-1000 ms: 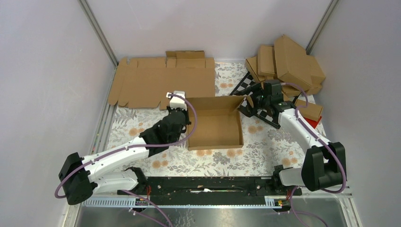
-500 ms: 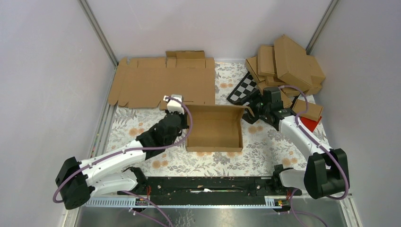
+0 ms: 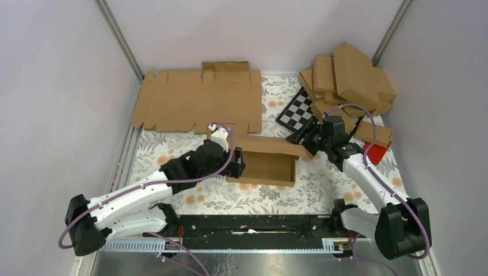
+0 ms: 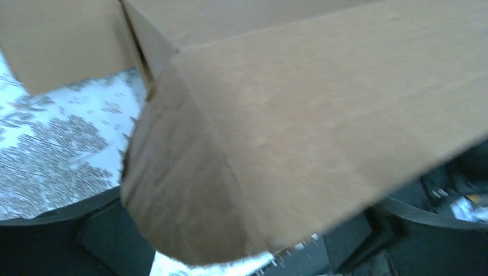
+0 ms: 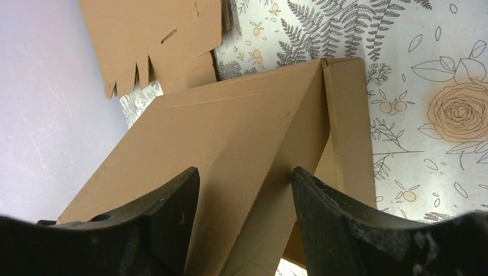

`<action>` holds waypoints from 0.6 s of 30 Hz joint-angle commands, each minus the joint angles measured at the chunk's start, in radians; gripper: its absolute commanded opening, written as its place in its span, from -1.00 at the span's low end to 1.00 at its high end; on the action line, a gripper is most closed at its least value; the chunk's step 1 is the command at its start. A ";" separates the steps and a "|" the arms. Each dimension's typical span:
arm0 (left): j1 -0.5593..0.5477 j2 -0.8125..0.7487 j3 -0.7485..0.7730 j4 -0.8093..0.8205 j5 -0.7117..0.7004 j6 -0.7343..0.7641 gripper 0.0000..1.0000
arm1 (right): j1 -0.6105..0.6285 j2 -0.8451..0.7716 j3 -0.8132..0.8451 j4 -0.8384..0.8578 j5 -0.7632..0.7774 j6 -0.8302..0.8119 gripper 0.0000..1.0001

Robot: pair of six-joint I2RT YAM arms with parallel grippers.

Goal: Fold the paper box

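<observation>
The paper box sits mid-table as a shallow brown tray, its lid tilted down over the back half. My left gripper is at the tray's left wall. In the left wrist view a blurred corner of the box fills the frame, between the spread fingers of the open left gripper. My right gripper is at the lid's right end. In the right wrist view the right gripper is open astride the lid's end flap, and the right finger touches that flap.
Flat brown cardboard sheets lie at the back left. A pile of folded boxes fills the back right corner, with a checkered board and a red item beside it. A black rail runs along the near edge.
The lid has swung down from upright to lean over the tray, and the right gripper came down and nearer with it. The left gripper opened and moved nearer, to the tray's left wall.
</observation>
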 commanded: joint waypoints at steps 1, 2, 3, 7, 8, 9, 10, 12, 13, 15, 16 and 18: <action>-0.003 -0.071 0.127 -0.193 0.217 -0.057 0.98 | 0.011 -0.001 -0.004 0.033 0.004 -0.088 0.31; -0.001 -0.097 0.145 -0.207 0.249 -0.064 0.98 | 0.011 0.001 -0.005 0.034 0.006 -0.102 0.30; -0.001 -0.117 0.176 -0.234 0.263 -0.074 0.98 | 0.011 0.002 -0.007 0.033 0.008 -0.111 0.30; 0.007 -0.089 0.427 -0.430 0.299 -0.078 0.98 | 0.011 -0.004 -0.018 0.034 0.011 -0.153 0.29; 0.010 -0.056 0.499 -0.466 0.285 -0.069 0.98 | 0.012 -0.009 -0.021 0.034 0.010 -0.169 0.30; 0.016 -0.015 0.575 -0.518 0.259 -0.058 0.98 | 0.012 -0.015 -0.023 0.034 0.010 -0.184 0.32; 0.020 0.021 0.634 -0.573 0.211 -0.046 0.98 | 0.013 -0.022 -0.028 0.035 0.009 -0.195 0.33; 0.052 0.080 0.700 -0.609 0.119 -0.016 0.98 | 0.012 -0.039 -0.040 0.035 -0.005 -0.224 0.38; 0.095 0.103 0.710 -0.615 0.109 -0.002 0.98 | 0.014 -0.048 -0.048 0.040 -0.025 -0.244 0.45; 0.229 0.156 0.684 -0.592 0.184 0.034 0.98 | 0.023 -0.068 -0.065 0.044 -0.047 -0.288 0.55; 0.300 0.174 0.649 -0.571 0.243 0.040 0.98 | 0.027 -0.081 -0.078 0.044 -0.046 -0.300 0.60; 0.413 0.197 0.541 -0.480 0.386 0.042 0.97 | 0.029 -0.106 -0.104 0.042 -0.039 -0.327 0.66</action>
